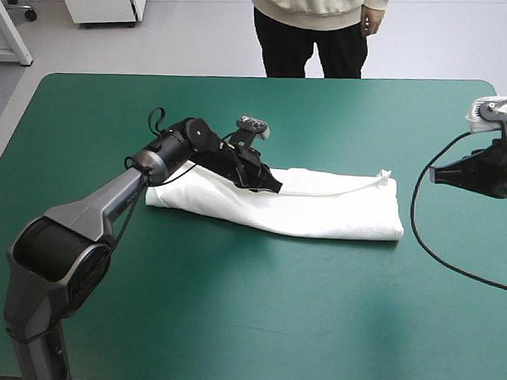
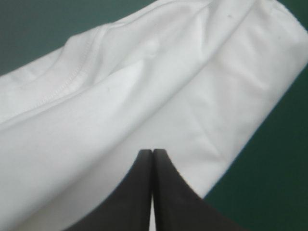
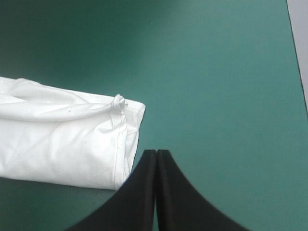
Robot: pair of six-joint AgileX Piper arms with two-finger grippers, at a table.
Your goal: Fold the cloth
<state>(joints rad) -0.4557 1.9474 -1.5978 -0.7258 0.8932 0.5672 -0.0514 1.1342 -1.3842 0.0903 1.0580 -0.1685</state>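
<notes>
Two clenched: left end effector over folded T-shirt; right end effector beside it, apart, empty.

Plain white T-shirt, teal-green cover, black left pincer

Left arm clad in tapered grey shell, round black joint at its base, left gripper and right gripper made of straight black fingers.
</notes>
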